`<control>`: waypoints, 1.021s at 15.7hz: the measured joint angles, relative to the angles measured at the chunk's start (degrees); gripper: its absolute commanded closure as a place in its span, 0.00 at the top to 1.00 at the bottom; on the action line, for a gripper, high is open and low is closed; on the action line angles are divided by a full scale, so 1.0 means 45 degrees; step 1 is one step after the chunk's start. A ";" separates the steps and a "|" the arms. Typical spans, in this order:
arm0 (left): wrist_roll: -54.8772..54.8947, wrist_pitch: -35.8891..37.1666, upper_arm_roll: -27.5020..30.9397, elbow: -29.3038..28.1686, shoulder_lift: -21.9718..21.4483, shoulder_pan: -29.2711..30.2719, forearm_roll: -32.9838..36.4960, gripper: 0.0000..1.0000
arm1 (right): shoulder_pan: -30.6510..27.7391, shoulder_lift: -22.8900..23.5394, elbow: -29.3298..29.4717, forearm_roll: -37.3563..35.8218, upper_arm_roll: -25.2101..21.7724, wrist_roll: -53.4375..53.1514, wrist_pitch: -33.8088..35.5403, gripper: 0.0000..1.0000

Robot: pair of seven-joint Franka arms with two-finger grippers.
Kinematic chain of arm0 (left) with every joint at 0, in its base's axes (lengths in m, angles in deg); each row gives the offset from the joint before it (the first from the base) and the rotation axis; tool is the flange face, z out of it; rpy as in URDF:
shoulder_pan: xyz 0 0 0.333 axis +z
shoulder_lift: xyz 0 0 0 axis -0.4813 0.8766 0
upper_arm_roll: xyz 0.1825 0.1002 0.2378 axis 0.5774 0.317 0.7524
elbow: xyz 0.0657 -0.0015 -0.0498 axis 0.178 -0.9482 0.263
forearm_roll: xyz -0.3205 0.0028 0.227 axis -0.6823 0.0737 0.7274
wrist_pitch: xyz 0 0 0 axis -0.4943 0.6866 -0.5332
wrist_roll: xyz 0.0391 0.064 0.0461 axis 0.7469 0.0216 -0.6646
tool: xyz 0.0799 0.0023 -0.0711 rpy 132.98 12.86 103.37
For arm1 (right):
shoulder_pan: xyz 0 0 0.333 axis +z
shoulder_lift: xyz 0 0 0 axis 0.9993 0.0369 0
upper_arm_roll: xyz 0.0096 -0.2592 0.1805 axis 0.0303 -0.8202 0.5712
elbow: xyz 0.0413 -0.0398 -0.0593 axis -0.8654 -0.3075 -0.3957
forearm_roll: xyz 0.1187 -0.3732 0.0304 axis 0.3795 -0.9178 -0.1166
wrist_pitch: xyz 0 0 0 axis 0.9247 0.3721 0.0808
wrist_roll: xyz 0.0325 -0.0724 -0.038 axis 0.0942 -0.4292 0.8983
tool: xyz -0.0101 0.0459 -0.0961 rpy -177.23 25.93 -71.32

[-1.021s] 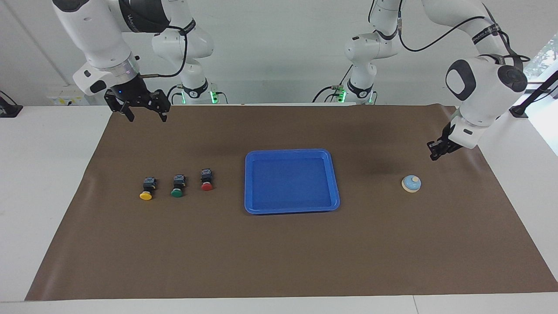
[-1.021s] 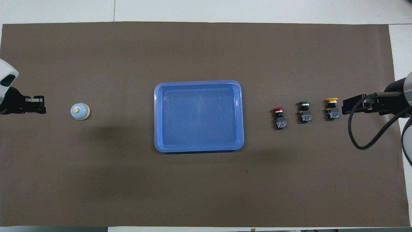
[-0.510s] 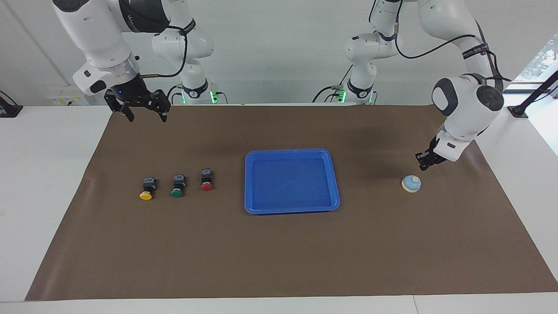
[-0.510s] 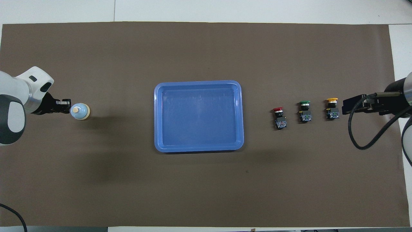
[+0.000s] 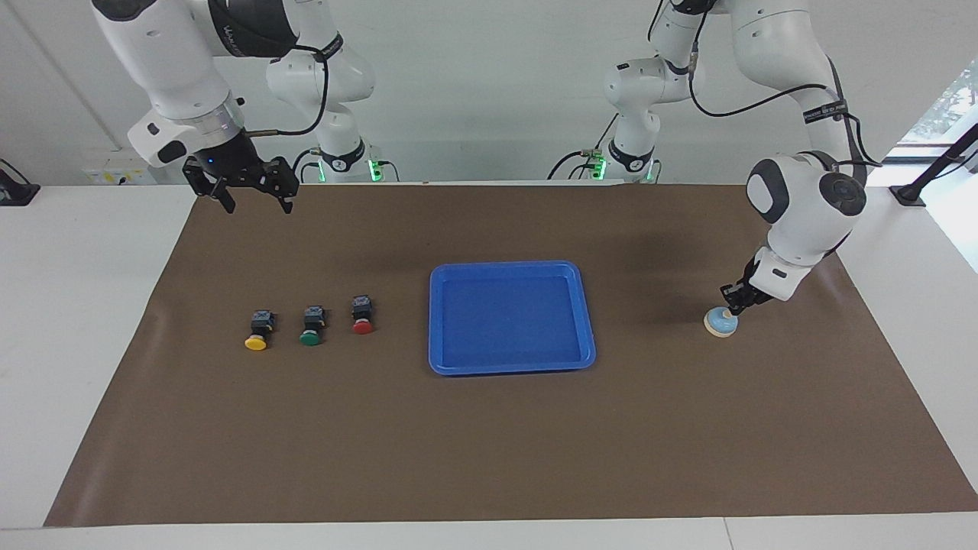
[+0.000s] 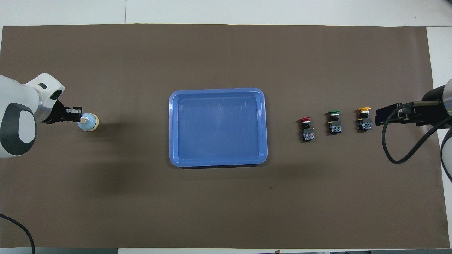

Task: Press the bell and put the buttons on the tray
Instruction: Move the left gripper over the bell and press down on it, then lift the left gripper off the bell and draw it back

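Observation:
The light-blue bell [image 5: 720, 323] [image 6: 89, 122] sits on the brown mat toward the left arm's end. My left gripper [image 5: 732, 305] [image 6: 79, 117] is shut, its tips right at the bell's cream knob. The blue tray [image 5: 510, 368] [image 6: 173, 127] lies mid-table with nothing in it. Toward the right arm's end stand the red button [image 5: 362, 314] [image 6: 306, 127], the green button [image 5: 312, 325] [image 6: 334, 121] and the yellow button [image 5: 258, 330] [image 6: 364, 118] in a row. My right gripper [image 5: 253, 198] [image 6: 379, 116] hangs open in the air over the mat beside the yellow button.
The brown mat [image 5: 489, 443] covers most of the white table [image 5: 76, 305]. A black cable [image 6: 392, 141] loops off the right arm's wrist over the mat beside the yellow button.
My left gripper has swung down and across to the bell, from a spot over the mat to its knob. The right arm has stayed put.

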 measured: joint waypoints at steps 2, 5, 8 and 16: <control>0.0000 -0.0365 -0.0005 -0.0175 0.0009 0.0000 -0.0001 0.00 | 0.0000 0.0000 0.0000 0.0000 0.0000 0.0000 0.0000 1.00; 0.0001 0.0261 -0.0011 0.0149 0.0105 -0.0007 -0.0001 0.00 | 0.0000 0.0000 0.0000 0.0000 0.0000 0.0000 0.0000 1.00; 0.0000 0.2869 -0.0024 0.1865 0.0186 -0.0137 -0.0001 0.00 | 0.0000 0.0000 0.0003 0.0000 0.0000 0.0000 0.0000 1.00; -0.0024 0.6409 -0.0131 0.3572 -0.1289 -0.0505 -0.0002 1.00 | 0.0000 0.0000 0.0005 0.0000 0.0000 0.0000 0.0000 1.00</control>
